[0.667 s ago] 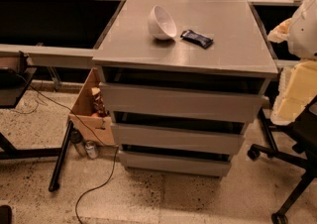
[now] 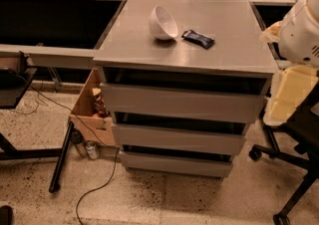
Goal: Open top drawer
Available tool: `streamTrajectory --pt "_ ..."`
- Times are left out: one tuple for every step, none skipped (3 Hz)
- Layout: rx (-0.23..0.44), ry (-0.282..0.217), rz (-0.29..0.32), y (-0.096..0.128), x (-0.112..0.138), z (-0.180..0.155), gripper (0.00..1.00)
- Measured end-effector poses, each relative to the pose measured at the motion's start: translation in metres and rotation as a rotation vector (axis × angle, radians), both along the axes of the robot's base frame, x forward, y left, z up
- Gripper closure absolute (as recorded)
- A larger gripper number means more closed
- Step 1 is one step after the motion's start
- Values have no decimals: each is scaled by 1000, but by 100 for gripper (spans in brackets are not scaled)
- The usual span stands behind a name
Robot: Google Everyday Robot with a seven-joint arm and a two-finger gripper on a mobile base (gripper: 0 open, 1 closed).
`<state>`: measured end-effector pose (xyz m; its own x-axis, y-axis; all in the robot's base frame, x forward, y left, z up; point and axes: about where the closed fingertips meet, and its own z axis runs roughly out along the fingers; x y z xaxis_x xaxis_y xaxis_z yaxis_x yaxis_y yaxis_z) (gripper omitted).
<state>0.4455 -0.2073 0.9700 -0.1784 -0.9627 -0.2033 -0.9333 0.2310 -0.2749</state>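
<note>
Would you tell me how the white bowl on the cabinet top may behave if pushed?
The white bowl rests tilted on its rounded side, so it would probably rock or roll. It looks rigid, perhaps ceramic, so likely breakable if it falls off the cabinet top. The open gripper is in view at right.

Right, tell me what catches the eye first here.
A grey cabinet of three drawers fills the centre, its wide matte-grey top drawer just under the top surface. On top lie a white bowl tipped on its side and, right of it, a dark snack wrapper. The robot's white and cream arm looms at the right edge; the open gripper is in view.
</note>
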Motion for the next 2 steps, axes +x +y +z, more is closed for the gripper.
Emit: streamTrajectory --pt "-6 -22 53 9 15 -21 0" --pt "15 4 109 18 39 -60 0"
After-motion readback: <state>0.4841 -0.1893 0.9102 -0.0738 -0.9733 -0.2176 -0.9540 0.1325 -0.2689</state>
